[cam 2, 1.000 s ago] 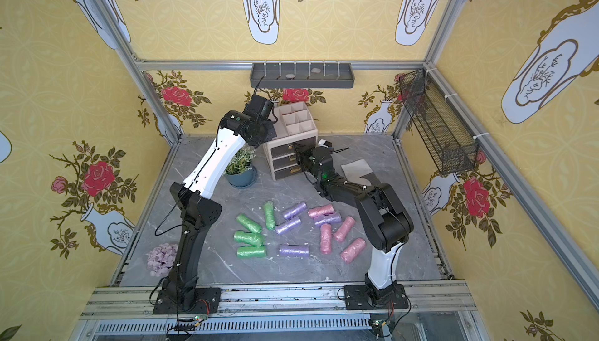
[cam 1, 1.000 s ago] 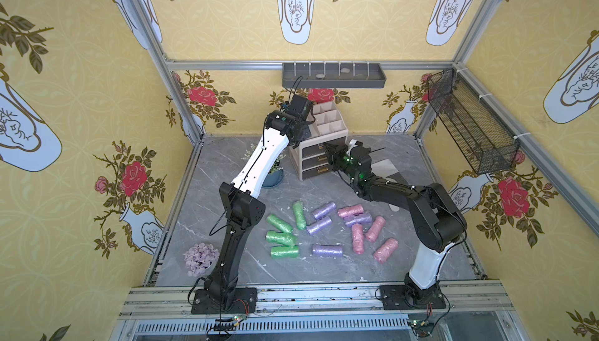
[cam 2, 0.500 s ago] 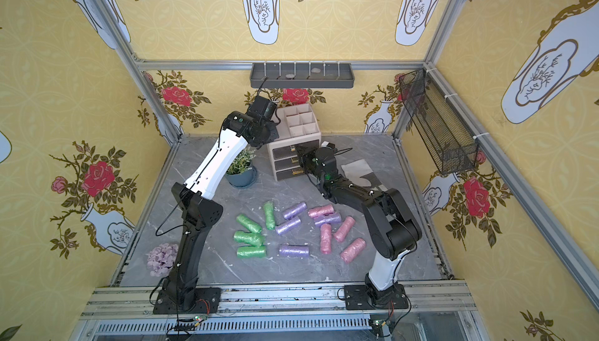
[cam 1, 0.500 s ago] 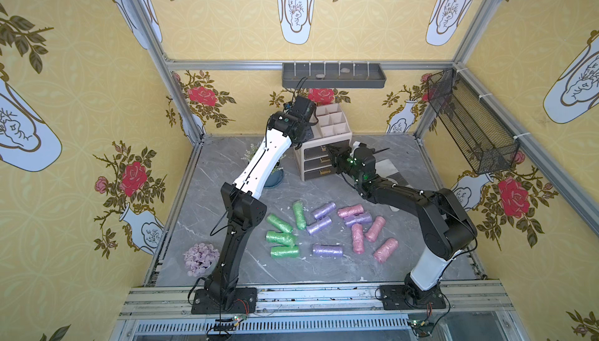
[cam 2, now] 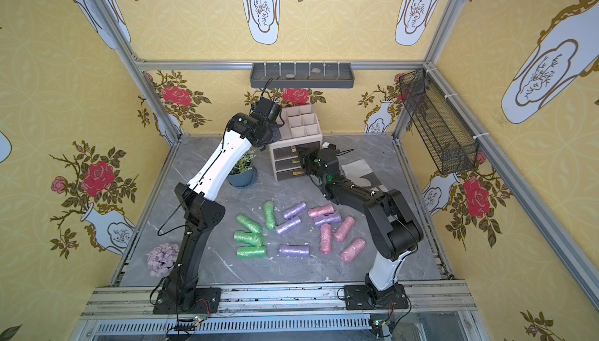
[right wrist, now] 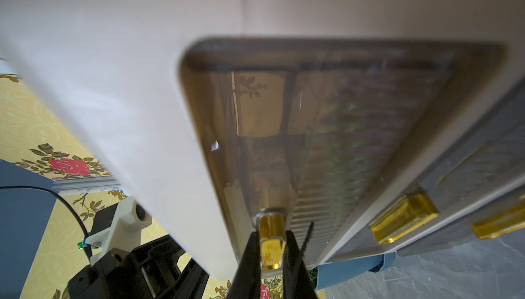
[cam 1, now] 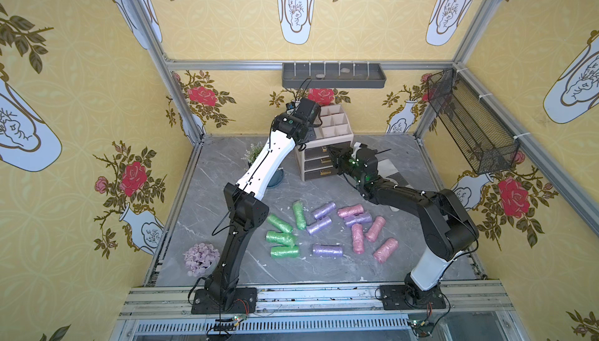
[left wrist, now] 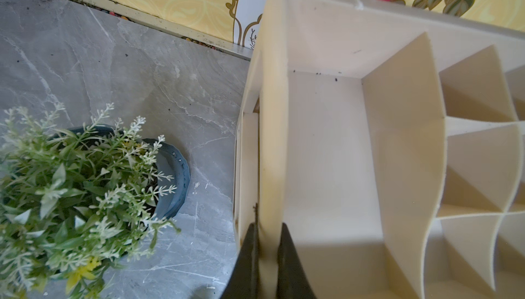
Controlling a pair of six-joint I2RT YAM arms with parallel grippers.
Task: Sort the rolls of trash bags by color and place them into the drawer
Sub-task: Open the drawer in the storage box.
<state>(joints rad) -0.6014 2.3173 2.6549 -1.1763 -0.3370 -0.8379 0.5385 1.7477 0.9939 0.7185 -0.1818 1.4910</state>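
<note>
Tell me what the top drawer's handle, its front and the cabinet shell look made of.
Handle: clear amber plastic, glossy; light passes through it, though tinted glass is possible. Drawer front: smoky see-through plastic, ribbed and shiny; reflections show on it. Cabinet shell: cream plastic, matte; thin moulded walls, no grain.

Bright even light, soft shadows; top views sharp, edges bowed; right wrist view blurred, drawer front (right wrist: 326,141) reflective.

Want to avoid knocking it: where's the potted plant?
In both top views the potted plant stands at the back, just left of the drawer organizer, beside the left arm's forearm.
</note>
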